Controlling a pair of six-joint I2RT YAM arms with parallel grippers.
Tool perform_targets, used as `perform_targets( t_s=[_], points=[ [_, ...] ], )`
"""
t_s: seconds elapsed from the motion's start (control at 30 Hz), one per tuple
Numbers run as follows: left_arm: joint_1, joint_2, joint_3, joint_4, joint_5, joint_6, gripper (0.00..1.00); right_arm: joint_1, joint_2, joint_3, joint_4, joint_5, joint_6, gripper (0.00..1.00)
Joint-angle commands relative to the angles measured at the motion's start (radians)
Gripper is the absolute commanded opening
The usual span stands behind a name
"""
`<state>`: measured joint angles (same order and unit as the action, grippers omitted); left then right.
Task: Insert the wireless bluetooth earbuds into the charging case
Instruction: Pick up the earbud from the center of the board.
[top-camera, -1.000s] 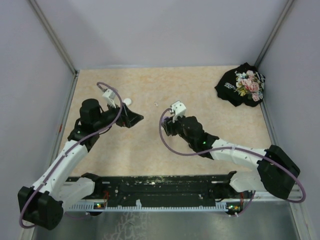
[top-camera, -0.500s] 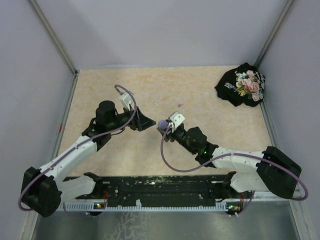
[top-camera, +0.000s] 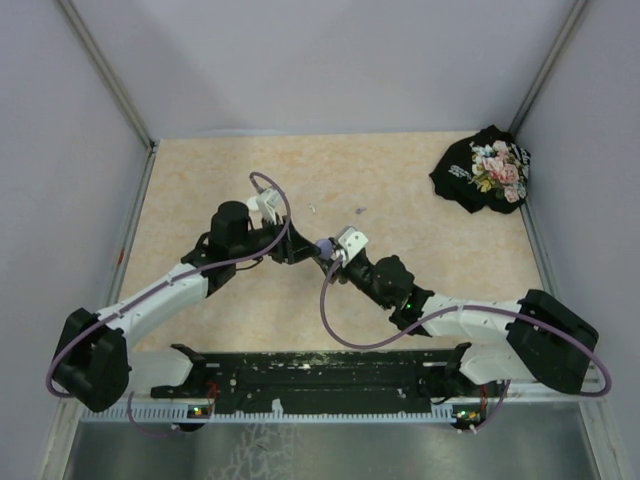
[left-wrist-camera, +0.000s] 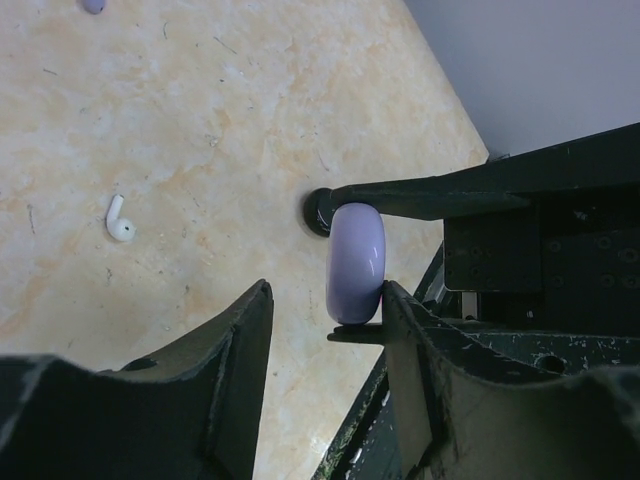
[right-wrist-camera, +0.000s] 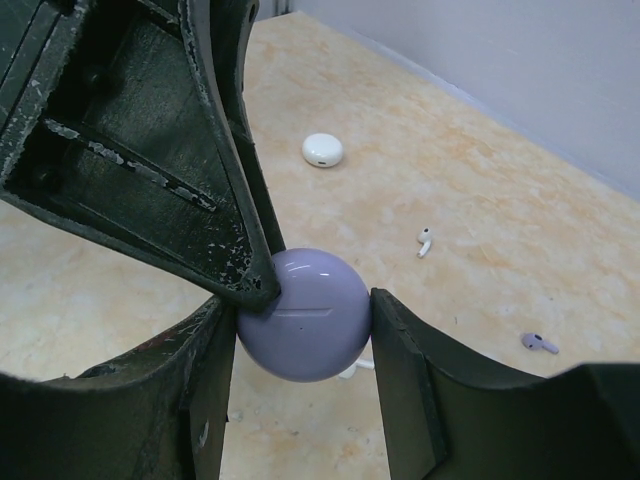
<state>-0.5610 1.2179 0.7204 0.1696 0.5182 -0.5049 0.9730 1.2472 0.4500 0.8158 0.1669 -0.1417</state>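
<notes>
Clamping lavender case (right-wrist-camera: 305, 315): right pincer (right-wrist-camera: 305, 335), mid table (top-camera: 200, 180)

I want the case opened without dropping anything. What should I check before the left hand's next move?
1. Right hand grips lavender charging case: ok.
2. Left hand closed on the case: not ok, one finger touches, the other stands apart.
3. Case open: not ok, seam looks shut.
4. Purple earbud lying free on the table: ok.
5. Case empty inside: cannot tell.
</notes>
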Motion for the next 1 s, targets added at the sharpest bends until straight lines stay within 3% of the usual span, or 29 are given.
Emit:
perform_targets(
  t_s=[0.0, 0.2, 0.4, 0.57, 0.7, 0.8, 0.97],
  points=[
    [-0.008, 0.024, 0.034, 0.06, 0.016, 0.008, 0.51, 0.016, 0.007, 0.008, 0.089, -0.028, -0.02, 0.42],
    [-0.008, 0.033, 0.033, 0.088, 0.039, -0.001, 0.39, 0.02, 0.006, 0.003, 0.101, -0.047, -0.029, 0.43],
    [-0.008, 0.028, 0.037, 0.088, 0.065, 0.03, 0.16, 0.02, -0.005, 0.013, 0.059, -0.082, -0.029, 0.46],
    [-0.008, -0.011, 0.053, 0.01, 0.017, 0.146, 0.01, 0.017, -0.047, 0.064, -0.105, -0.121, -0.024, 0.6],
    [-0.007, -0.041, 0.089, -0.076, -0.003, 0.229, 0.0, -0.025, -0.107, 0.084, -0.205, -0.239, 0.005, 0.7],
    [-0.007, -0.059, 0.125, -0.163, 0.013, 0.291, 0.0, -0.105, -0.148, 0.101, -0.283, -0.427, 0.075, 0.71],
    [-0.007, -0.097, 0.165, -0.281, 0.069, 0.406, 0.0, -0.216, -0.192, 0.089, -0.274, -0.63, 0.161, 0.71]
  ],
)
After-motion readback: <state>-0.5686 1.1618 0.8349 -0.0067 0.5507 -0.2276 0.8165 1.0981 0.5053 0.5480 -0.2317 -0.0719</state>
